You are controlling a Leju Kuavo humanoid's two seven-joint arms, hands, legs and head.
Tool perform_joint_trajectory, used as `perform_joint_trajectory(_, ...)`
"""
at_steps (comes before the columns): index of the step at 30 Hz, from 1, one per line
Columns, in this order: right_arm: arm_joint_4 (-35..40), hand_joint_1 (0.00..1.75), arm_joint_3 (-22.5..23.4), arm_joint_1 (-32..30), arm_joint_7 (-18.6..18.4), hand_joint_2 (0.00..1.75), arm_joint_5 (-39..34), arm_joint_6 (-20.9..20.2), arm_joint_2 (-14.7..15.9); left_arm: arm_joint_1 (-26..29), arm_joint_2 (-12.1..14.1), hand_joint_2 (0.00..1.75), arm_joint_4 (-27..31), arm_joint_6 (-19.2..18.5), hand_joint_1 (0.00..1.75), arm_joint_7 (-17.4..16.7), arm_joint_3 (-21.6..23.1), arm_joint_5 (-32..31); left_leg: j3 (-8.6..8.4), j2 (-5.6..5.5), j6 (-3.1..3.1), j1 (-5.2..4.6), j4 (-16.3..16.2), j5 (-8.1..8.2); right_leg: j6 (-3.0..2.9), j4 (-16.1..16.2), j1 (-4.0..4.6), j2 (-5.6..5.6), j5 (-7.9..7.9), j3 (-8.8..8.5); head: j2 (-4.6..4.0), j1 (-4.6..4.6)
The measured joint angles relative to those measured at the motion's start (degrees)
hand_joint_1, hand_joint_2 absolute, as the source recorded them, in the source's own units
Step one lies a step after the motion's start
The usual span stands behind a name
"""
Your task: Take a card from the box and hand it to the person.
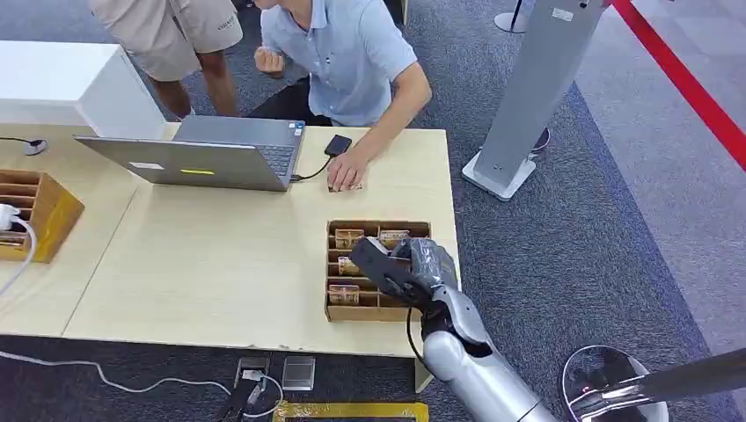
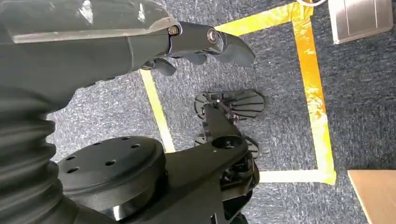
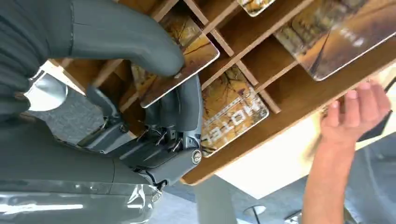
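Note:
A brown compartmented box point(image 1: 378, 226) stands near the table's right front edge, with several yellow-brown cards point(image 1: 343, 294) lying in its slots. My right hand point(image 1: 400, 268) is over the box's right half. In the right wrist view that hand point(image 3: 154, 116) pinches one card point(image 3: 196, 53) between the thumb point(image 3: 130, 39) on top and dark fingers point(image 3: 184, 105) below, with the card tilted up above the box dividers point(image 3: 261, 42). The person's hand point(image 1: 346, 171) rests flat on the table beyond the box, also seen as a hand point(image 3: 350, 116). My left hand point(image 2: 187, 42) hangs over the floor, holding nothing.
An open grey laptop point(image 1: 211, 154) and a black phone point(image 1: 337, 145) sit at the table's far side. A second brown box point(image 1: 53, 211) stands at the left edge. A second person point(image 1: 176, 35) stands at the back left. A grey post base point(image 1: 497, 171) stands right of the table.

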State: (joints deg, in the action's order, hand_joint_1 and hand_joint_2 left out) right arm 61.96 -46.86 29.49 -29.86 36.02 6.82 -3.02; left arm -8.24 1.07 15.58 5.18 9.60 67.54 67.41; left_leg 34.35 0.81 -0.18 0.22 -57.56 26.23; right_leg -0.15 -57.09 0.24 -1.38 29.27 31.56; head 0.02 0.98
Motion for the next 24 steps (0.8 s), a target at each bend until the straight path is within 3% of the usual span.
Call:
perform_joint_trajectory(15, 0.46, 1.75, -0.44, -0.21, 0.7, 1.75, 0.0, 2.45, 0.41, 0.02, -0.02, 1.75, 0.0, 0.31, 0.0, 0.83, -0.02, -0.92, 0.01, 0.0, 0.0, 0.0, 0.0, 0.0, 0.0, 0.0, 0.0, 0.0, 0.0, 0.01, 0.0, -0.02)
perform_joint_trajectory(24, 7.24, 1.75, 0.13, -0.27, 0.92, 1.75, 1.4, 4.92, 3.04, 0.05, -0.02, 1.75, 0.0, 0.31, 0.0, 0.98, -0.02, -1.77, 0.01, 0.01, 0.0, 0.0, 0.0, 0.0, 0.01, 0.0, 0.0, 0.0, -0.01, 0.02, 0.0, -0.02)
